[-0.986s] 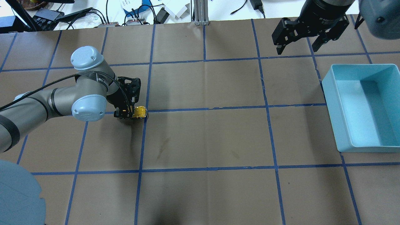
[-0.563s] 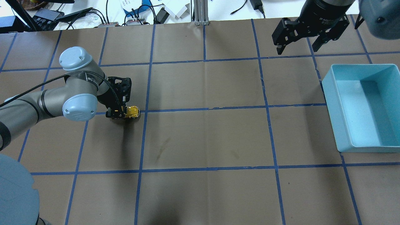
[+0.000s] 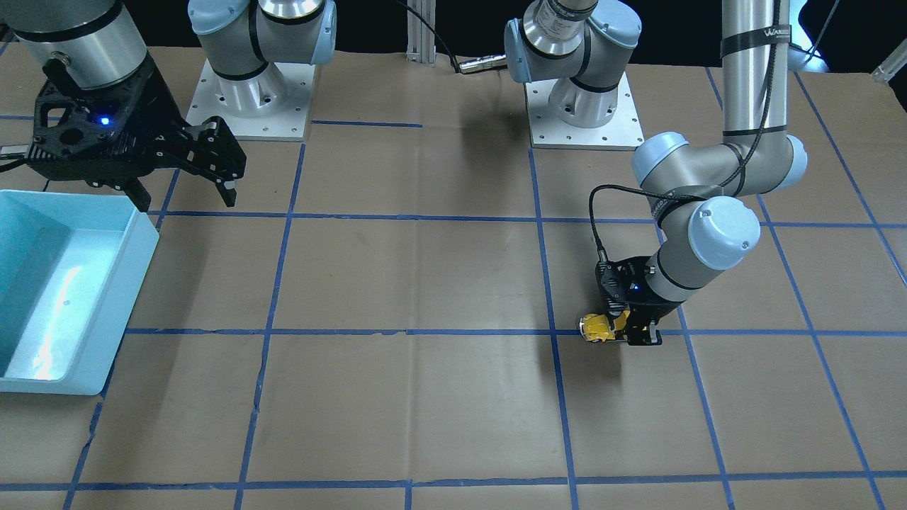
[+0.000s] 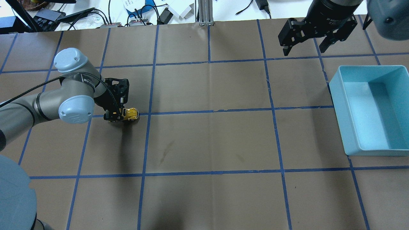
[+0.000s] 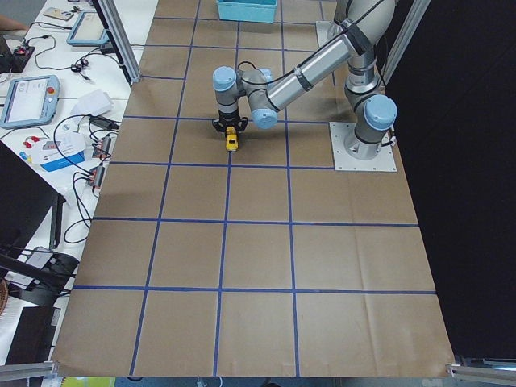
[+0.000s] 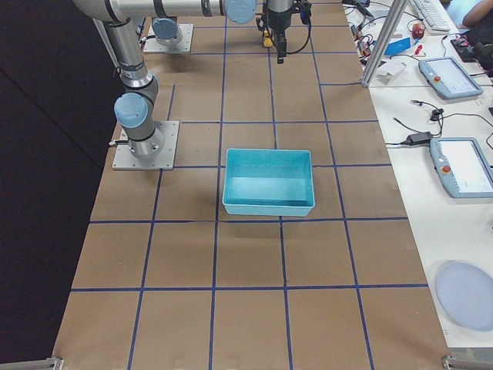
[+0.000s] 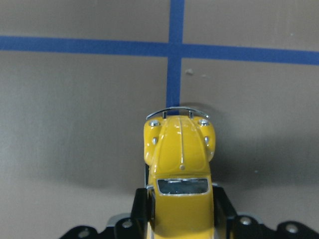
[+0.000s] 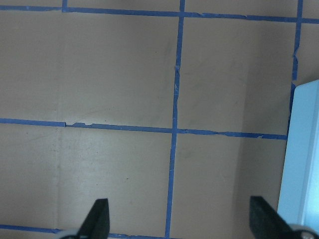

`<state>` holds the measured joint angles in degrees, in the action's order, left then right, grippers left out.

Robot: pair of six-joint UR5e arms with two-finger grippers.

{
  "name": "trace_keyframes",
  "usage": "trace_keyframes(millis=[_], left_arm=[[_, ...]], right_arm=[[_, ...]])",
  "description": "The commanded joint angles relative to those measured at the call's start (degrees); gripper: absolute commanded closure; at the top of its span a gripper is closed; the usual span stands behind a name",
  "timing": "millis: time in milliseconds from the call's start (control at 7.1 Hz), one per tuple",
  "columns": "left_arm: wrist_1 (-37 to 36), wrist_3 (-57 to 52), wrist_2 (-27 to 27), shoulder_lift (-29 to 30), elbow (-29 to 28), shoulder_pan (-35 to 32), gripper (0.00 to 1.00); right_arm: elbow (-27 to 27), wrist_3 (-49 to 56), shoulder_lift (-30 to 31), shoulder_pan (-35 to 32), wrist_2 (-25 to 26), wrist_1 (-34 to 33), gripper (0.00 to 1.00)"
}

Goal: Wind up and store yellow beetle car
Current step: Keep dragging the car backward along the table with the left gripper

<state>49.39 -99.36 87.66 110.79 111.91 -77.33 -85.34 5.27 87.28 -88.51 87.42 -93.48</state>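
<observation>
Lettering [image 3: 752, 33] blurred; left gripper [image 4: 119, 114] clamps yellow beetle car [image 7: 180, 149].

A robotics lab: teach pendants [image 6: 449, 77] (on the side bench [image 6: 400, 96]) beside a blue-taped grid table [image 4: 211, 143].

The car [image 4: 131, 113] sits on the worktop [image 4: 207, 143] toward nine o'clock; the bin [image 4: 343, 118] lies well apart at three o'clock.

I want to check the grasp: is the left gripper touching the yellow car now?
Touching. The left wrist view shows the left gripper with its black fingers pressed against both sides of the yellow beetle car, no gap visible.
</observation>
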Motion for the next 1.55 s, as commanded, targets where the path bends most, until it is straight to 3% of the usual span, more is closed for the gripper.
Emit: trace_keyframes(millis=[0, 1408], left_arm=[[0.3, -3.4, 0.0, -0.1, 0.1, 0.7, 0.76], [1.0, -7.8, 0.1, -0.1, 0.1, 4.4, 0.76]], right_arm=[[0.0, 0.0, 0.0, 0.0, -0.1, -0.1, 0.00], [-0.1, 0.0, 0.0, 0.0, -0.1, -0.1, 0.00]])
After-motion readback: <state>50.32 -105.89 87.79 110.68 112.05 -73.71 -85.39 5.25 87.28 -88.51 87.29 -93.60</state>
